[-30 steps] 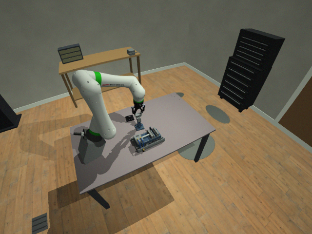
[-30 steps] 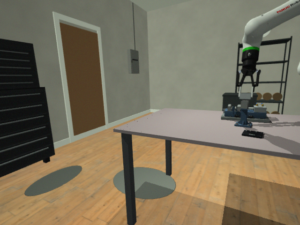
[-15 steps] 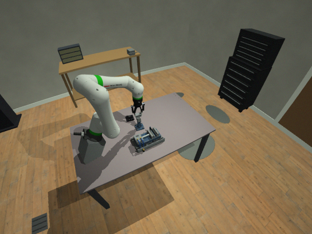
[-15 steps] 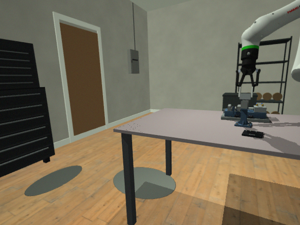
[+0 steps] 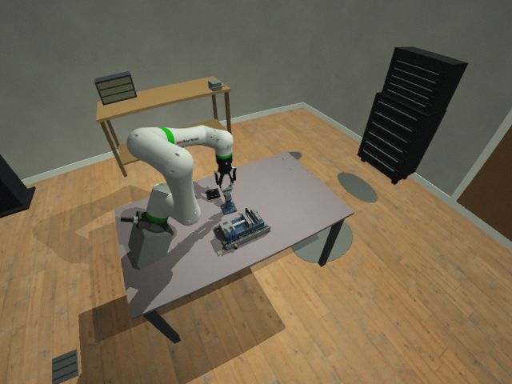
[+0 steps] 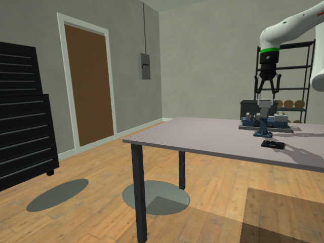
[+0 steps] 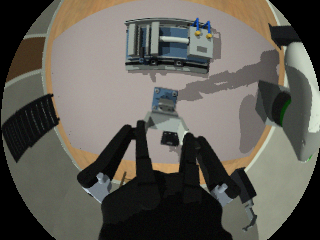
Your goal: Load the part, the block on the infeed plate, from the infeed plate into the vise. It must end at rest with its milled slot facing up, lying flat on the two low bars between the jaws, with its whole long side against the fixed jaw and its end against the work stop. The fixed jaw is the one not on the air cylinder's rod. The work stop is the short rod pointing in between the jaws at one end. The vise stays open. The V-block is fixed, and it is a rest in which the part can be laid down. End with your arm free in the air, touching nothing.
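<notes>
Fingers [image 6: 272, 100] are open just above the grey part [image 6: 265, 104], which is at the blue V-block [image 6: 262, 128] (contact between the two cannot be told); the black infeed plate [image 6: 273, 144] lies bare on the worktop [image 6: 198, 135] nearby; the vise [image 5: 242, 226] sits further along, its jaws apart

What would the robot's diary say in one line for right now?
end effector: open, empty | part: at V-block, contact can't be told | infeed plate: bare | vise: open, unloaded
</notes>
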Available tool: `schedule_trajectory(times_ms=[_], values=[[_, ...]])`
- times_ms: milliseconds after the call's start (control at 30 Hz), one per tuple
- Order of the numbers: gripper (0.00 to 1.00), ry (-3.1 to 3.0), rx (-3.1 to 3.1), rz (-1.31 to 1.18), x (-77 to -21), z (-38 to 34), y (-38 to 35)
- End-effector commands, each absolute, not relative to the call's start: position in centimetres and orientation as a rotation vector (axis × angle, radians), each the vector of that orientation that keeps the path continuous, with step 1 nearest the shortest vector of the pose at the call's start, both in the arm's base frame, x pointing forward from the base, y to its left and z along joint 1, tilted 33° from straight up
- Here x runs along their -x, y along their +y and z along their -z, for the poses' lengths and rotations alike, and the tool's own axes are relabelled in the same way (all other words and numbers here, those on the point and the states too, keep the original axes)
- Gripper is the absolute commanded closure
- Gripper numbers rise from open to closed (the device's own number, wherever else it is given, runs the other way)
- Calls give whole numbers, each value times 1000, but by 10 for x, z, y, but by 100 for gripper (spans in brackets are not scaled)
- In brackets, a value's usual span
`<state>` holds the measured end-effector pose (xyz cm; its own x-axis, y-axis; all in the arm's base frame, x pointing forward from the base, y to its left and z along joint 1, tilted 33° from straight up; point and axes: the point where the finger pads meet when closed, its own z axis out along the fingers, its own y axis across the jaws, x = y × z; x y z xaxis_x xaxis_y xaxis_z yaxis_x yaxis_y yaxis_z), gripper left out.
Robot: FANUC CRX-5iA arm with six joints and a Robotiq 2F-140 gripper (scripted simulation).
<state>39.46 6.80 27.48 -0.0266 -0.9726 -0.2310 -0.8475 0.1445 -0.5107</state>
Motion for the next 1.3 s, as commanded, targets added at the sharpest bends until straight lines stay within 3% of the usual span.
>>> schedule_trajectory(times_ms=[0, 1267], values=[[100, 1925, 1737, 340, -394, -275, 69], [100, 1965, 1744, 394, -395, -275, 70]])
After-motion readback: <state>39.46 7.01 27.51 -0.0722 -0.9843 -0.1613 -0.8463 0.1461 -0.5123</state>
